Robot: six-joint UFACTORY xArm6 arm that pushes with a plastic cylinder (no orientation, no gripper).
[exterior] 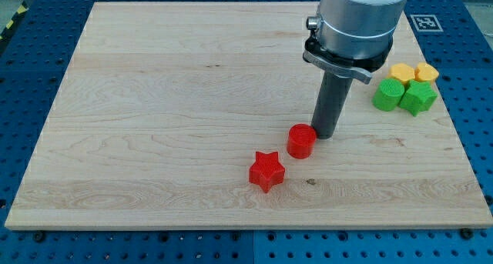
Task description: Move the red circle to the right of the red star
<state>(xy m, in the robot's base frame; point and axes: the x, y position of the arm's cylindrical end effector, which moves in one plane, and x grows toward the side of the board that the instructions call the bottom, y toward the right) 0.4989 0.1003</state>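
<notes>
The red circle (300, 141) sits on the wooden board just above and to the right of the red star (267, 171); a small gap separates them. My tip (324, 135) stands right beside the red circle on its right, touching or nearly touching it. The rod rises from there to the arm's grey body at the view's top.
Near the board's right edge (454, 133) lies a cluster of blocks: a green block (388, 95), a second green block (419, 97), a yellow block (402, 71) and a second yellow block (426, 72). A blue perforated table surrounds the board.
</notes>
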